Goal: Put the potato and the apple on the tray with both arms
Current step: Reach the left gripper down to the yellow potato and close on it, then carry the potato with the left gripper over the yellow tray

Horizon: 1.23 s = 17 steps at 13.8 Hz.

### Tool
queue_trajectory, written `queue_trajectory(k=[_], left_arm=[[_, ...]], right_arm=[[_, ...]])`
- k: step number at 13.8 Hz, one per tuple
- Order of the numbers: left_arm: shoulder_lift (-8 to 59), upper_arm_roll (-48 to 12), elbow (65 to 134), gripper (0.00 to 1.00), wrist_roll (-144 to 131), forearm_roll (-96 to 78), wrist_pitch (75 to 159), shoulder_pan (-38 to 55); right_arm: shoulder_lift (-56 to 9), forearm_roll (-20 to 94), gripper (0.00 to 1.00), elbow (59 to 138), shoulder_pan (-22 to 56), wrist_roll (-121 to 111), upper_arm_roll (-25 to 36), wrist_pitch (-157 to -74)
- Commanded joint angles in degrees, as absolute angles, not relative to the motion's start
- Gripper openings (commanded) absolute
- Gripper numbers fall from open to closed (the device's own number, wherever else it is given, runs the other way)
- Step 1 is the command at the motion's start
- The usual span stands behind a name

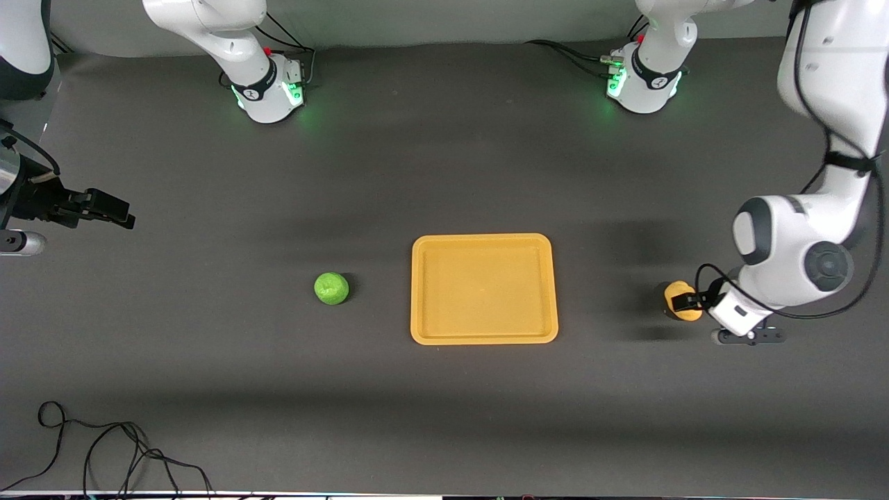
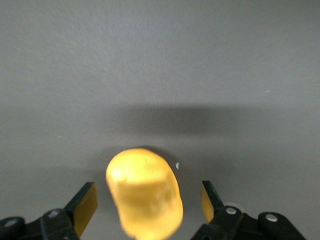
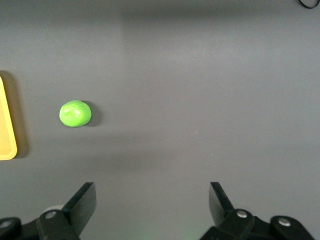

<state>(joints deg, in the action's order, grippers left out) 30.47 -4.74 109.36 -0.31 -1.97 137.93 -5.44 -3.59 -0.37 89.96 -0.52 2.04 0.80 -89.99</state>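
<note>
The yellow-orange potato [image 1: 676, 292] lies on the dark table toward the left arm's end. My left gripper [image 1: 684, 304] is still above it, coming down, fingers open on either side with a gap to each; the left wrist view shows the potato [image 2: 144, 192] between the fingers [image 2: 84, 206]. The green apple [image 1: 331, 288] lies beside the tray [image 1: 484, 239] toward the right arm's end. My right gripper [image 1: 111, 210] is open and empty above the table's right-arm end, well away from the apple. The right wrist view shows the apple [image 3: 75, 113] and a tray corner [image 3: 6, 130].
The two arm bases [image 1: 267, 90] [image 1: 642, 83] stand along the table's edge farthest from the front camera. A loose black cable [image 1: 104, 451] lies at the edge nearest the camera, toward the right arm's end. Nothing lies in the tray.
</note>
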Motion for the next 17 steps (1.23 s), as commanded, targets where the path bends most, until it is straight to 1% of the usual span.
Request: queue_trajectory(k=[1,2,3,4,5,7,8,10,12,14,16,17], left_arm=[[30.1,-4.5,111.6,0.93,-2.0,-2.8,138.9,-5.5],[30.0,-4.5,111.6,0.93,-3.0,-2.8,136.9,-5.5],[29.6,-4.6,111.6,0.91,-4.6,-2.7,135.4,-5.2],[29.4,-4.5,111.6,0.68,-6.4,-2.8,134.8,-4.8],[29.4,-4.5,111.6,0.51,-6.9,-2.7,134.8,-4.7],[29.5,-4.5,111.6,0.33,-6.6,-2.2,134.9,-4.7],[28.9,-4.5,111.5,0.3,-6.3,-2.1,134.9,-4.8],[25.6,-4.6,111.0,0.32,-6.6,-2.1,134.5,-4.7],[21.6,-5.4,109.4,0.32,-7.7,-2.2,129.6,-2.8],[20.3,-5.7,106.0,0.31,-12.3,-2.5,125.8,1.6],[21.5,-6.6,102.8,0.3,-19.8,-2.8,125.9,9.0],[23.3,-6.7,101.2,0.3,-22.7,-2.7,126.2,13.1]], right_arm=[[-3.5,0.1,1.0,89.6,-0.4,0.3,1.0,-90.6],[-3.5,0.2,1.0,89.7,-0.4,-0.6,1.0,-90.9],[-3.5,0.3,1.0,89.7,-0.4,-1.0,1.0,-91.1],[-3.5,0.3,1.0,89.8,-0.5,-1.0,1.1,-91.1],[-3.3,0.3,1.0,89.9,-0.4,-1.0,1.1,-91.1],[-3.3,0.3,1.0,90.2,-0.5,-1.0,1.2,-91.1],[-3.2,0.3,1.0,90.2,-0.5,-1.0,1.3,-91.1],[-3.0,0.3,1.0,90.4,-0.5,-1.0,1.3,-91.1],[-3.0,0.3,1.0,90.4,-0.5,-1.0,1.3,-91.1],[-3.0,0.2,1.0,90.4,-0.5,-1.0,1.4,-91.1],[-3.0,0.3,1.0,90.5,-0.5,-0.9,1.4,-91.0],[-3.0,0.3,1.0,90.4,-0.4,-0.9,1.4,-91.0]])
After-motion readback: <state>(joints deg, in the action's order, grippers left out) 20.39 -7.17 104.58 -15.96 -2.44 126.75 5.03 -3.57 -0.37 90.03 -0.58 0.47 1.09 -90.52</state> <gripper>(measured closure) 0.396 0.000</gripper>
